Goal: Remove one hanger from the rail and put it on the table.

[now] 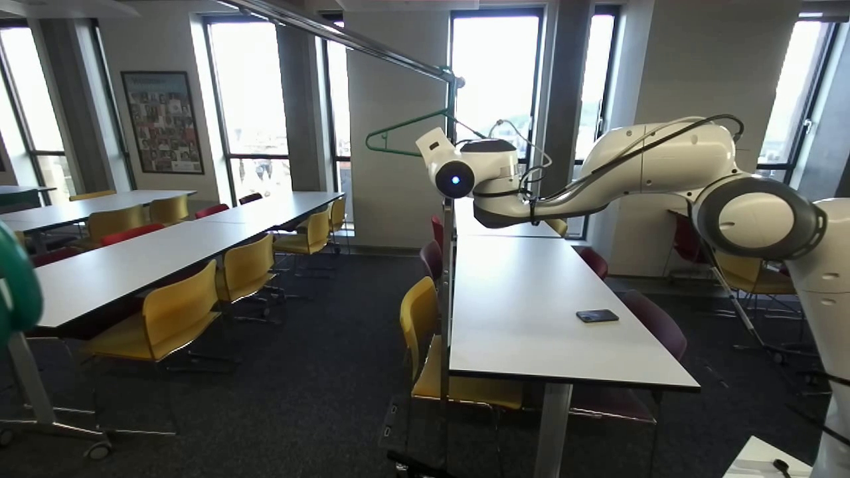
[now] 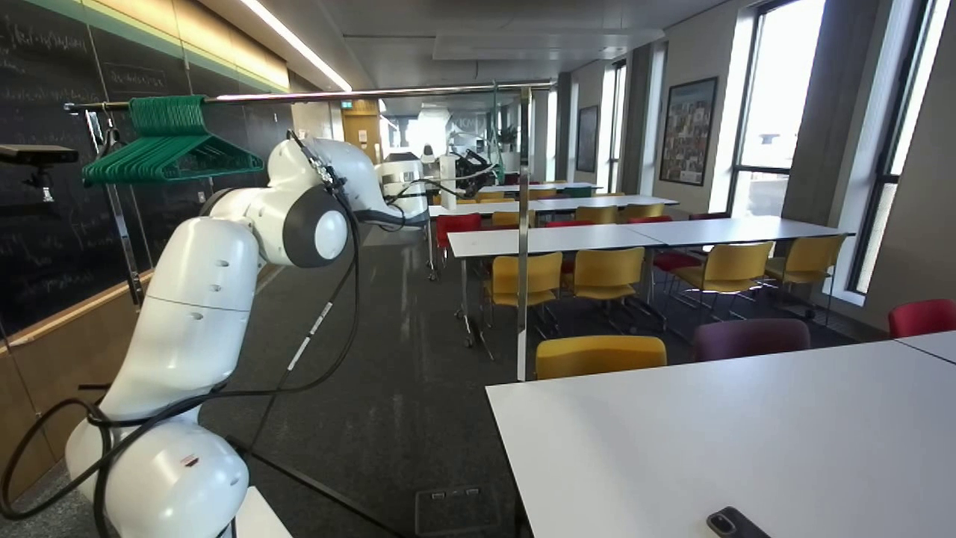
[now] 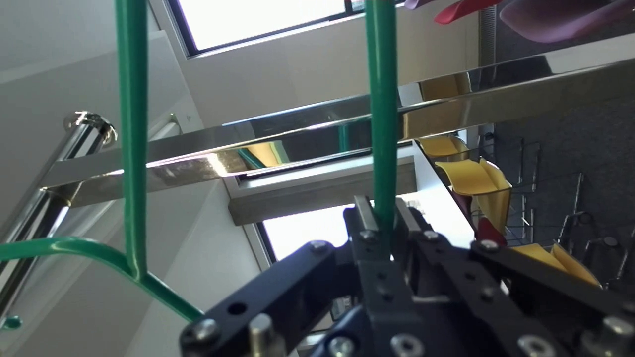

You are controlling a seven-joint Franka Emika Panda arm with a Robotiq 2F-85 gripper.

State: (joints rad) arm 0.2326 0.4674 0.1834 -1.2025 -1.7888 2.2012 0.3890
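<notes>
The green hanger (image 1: 405, 123) hangs near the end of the rail (image 1: 372, 48) in an exterior view; it is thin and edge-on in an exterior view (image 2: 495, 123). In the wrist view its bar (image 3: 382, 99) runs between the fingertips of my gripper (image 3: 384, 218), which is shut on it. The hanger's hook curves across the rail (image 3: 44, 213) and leaves the picture, so I cannot tell its full contact. The gripper is dark beyond the arm in an exterior view (image 2: 478, 172) and mostly hidden by the wrist in an exterior view. The white table (image 1: 518, 285) lies below, towards the arm's side.
An upright metal post (image 2: 523, 239) holds the rail's end, close to the hanger and gripper; it also shows in the wrist view (image 3: 307, 134). Several green hangers (image 2: 172, 146) hang at the rail's far end. A phone (image 1: 597, 315) lies on the table. A yellow chair (image 1: 418, 325) stands beside it.
</notes>
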